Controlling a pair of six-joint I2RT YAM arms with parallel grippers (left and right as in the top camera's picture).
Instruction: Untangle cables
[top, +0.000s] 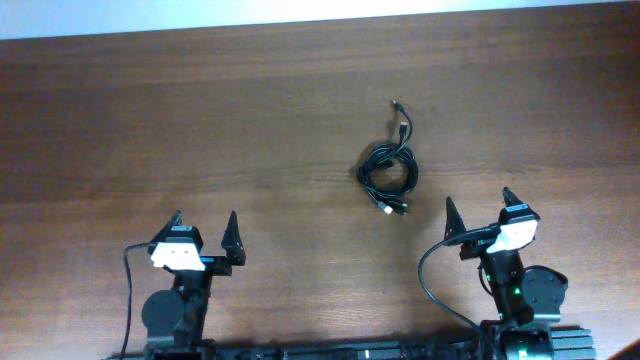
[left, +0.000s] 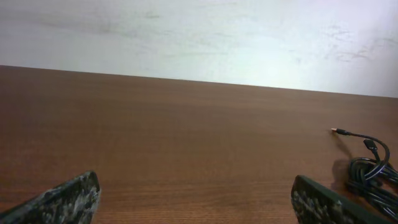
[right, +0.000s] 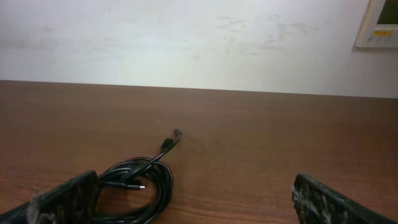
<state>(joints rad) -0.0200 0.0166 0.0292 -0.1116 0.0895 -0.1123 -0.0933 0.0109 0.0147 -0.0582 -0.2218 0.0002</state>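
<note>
Black, thin cords: the cables (top: 388, 172) lay as one small coiled bundle on the worktop (top: 200, 120), right of its centre and nearer the right arm than the left. One strand ran out of the coil toward the far edge and ended in a small plug (top: 397, 103). Two short plug ends showed pale at the coil's near side. The loops overlapped one another; which cord was which could not be told.

Right wrist view: the bundle (right: 140, 186) sat low and left, just ahead of the left-hand finger, with one metal-tipped plug lying inside the loop.

Left wrist view: the bundle (left: 373, 177) sat at the far right edge, its outlying plug tip lying apart on bare wood.

Right fingers (top: 451, 215): spread wide, holding nothing, near the bundle but not touching it.

Left fingers (top: 232, 230): spread wide, holding nothing, well apart from the bundle.

Thicker black wire (top: 430, 280): looped beside the right arm's base.

Worktop: brown wood grain.

Wall (right: 186, 37): white, scuffed, beyond the far edge, with a pale panel (right: 380, 25) at its upper right.
</note>
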